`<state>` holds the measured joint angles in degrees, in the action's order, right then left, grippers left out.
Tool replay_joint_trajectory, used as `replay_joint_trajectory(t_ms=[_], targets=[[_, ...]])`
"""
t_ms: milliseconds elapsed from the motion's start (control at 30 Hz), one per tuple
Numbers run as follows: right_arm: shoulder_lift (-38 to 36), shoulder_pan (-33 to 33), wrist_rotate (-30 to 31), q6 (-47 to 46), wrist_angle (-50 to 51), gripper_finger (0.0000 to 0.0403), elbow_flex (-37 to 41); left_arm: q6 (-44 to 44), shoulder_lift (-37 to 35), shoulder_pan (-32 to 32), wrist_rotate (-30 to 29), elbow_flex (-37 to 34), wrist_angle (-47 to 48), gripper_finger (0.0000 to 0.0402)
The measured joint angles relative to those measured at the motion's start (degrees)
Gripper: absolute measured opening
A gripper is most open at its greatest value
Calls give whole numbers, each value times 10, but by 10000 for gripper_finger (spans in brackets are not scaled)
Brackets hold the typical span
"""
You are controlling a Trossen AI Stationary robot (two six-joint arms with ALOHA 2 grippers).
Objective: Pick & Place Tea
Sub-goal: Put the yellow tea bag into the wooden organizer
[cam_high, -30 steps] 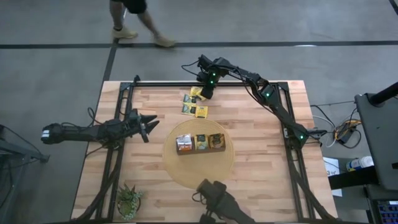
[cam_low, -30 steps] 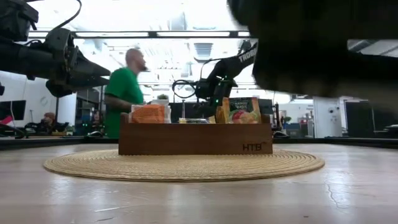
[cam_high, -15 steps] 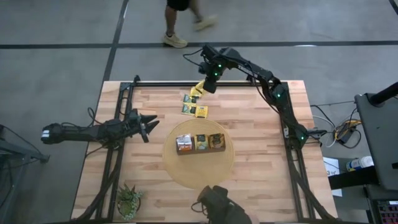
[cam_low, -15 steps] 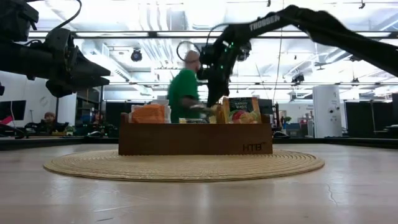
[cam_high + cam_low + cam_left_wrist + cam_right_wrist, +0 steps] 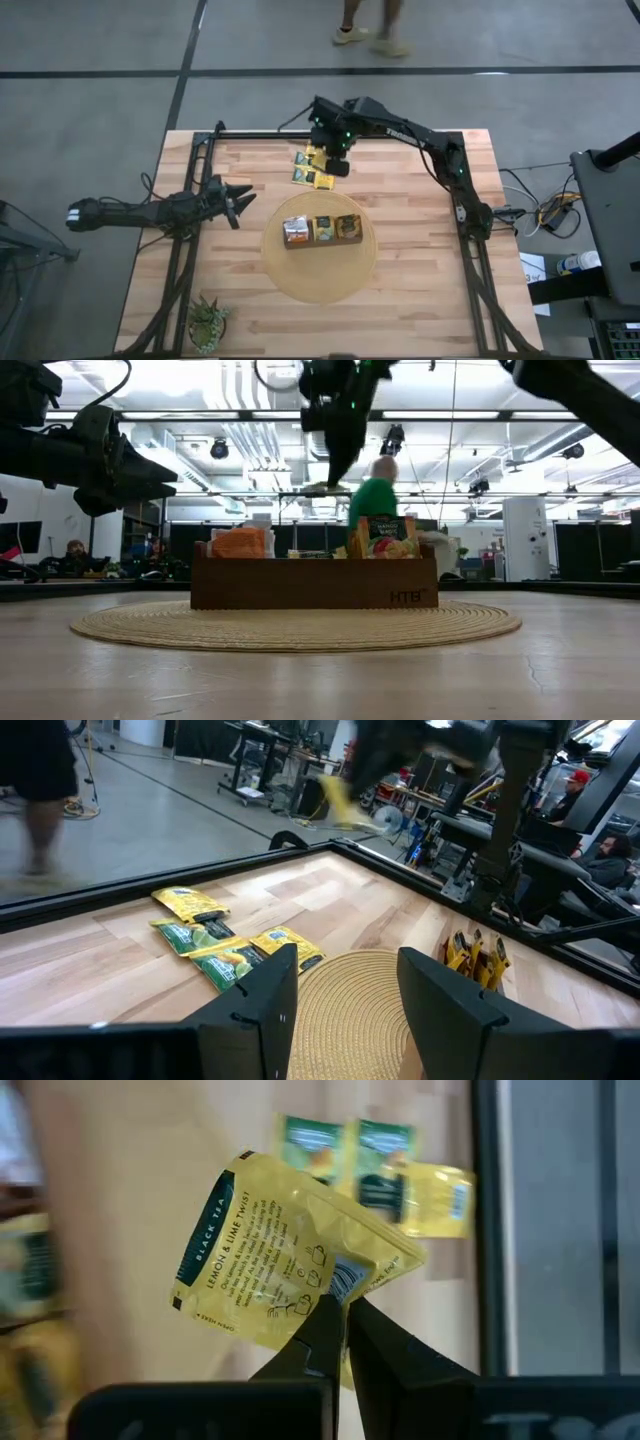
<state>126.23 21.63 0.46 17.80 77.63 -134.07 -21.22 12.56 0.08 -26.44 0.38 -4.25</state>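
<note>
a round woven straw mat [image 5: 318, 275] lies mid-table, with a long dark-brown wooden box [image 5: 322, 230] of three compartments on it. a small green potted plant [image 5: 207, 322] stands at the near left corner of the wooden table [image 5: 420, 300]. a person [image 5: 377, 495] in green walks behind.

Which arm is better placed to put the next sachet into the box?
Right. The right gripper is shut on a yellow square tea sachet, lifted above the table near the dark-brown compartmented box. The left gripper hangs open and empty beside the mat.
</note>
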Motion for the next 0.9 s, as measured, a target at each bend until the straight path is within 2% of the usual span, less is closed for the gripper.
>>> replay_joint_trajectory(t_ms=[67,233,500,700,900], targets=[[-10,-25,25,-7,4,8,6,0,0,0,0,0,0,167],[-21,-88,139,-21,27,8,31,0,0,0,0,0,0,167],[-55,-171,187,-50,10,8,126,0,0,0,0,0,0,167],[-103,-224,272,-58,-61,8,227,0,0,0,0,0,0,167],[-148,-275,325,-18,-208,8,348,0,0,0,0,0,0,167]])
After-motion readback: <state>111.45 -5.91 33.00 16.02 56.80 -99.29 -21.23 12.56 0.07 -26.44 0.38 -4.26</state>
